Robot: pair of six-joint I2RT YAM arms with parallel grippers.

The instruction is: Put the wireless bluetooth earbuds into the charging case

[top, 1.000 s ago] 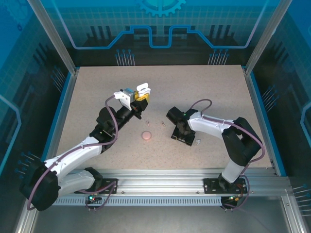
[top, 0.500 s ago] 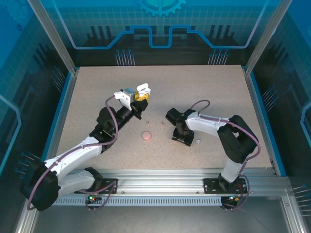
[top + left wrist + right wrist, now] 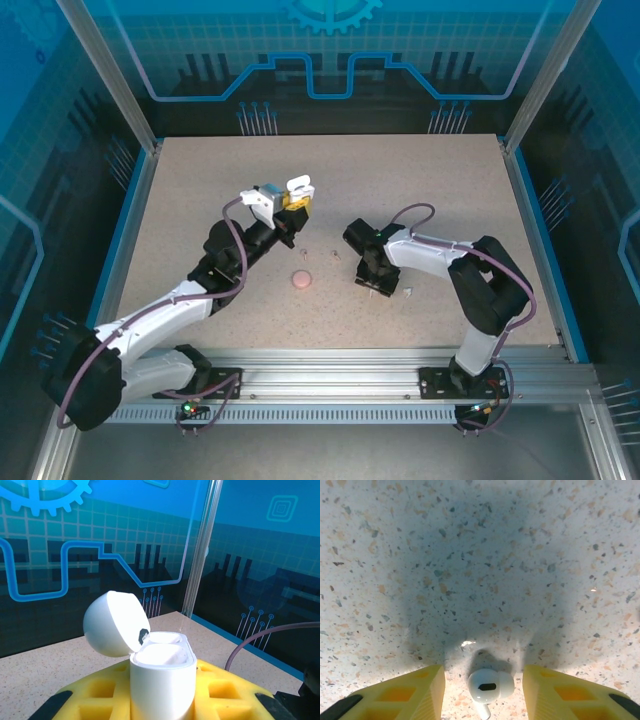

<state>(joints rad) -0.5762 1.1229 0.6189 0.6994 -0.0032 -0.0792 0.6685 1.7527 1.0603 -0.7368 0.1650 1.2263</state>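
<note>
The left gripper [image 3: 291,207] is raised above the middle of the surface [image 3: 430,180], with its jaws closed on the charging case [image 3: 162,677]. The white case stands upright between the yellow pads [image 3: 227,690]. Its lid [image 3: 111,624] is swung open and tipped back to the left, and the two wells in the top are uncovered.

The right gripper [image 3: 482,672] points straight down, close to the surface, to the right of the left gripper. Its jaws stand apart. One white earbud [image 3: 490,685] lies on the surface between them, with a gap on either side, and neither finger touches it.

From above, a small white piece [image 3: 408,292] lies just to the right of the right gripper. It may be the second earbud, though it is too small to be sure. A pink round thing [image 3: 301,280] rests on the surface between the two arms. Two pale specks [image 3: 305,255] lie a little beyond it, too tiny to make out.
</note>
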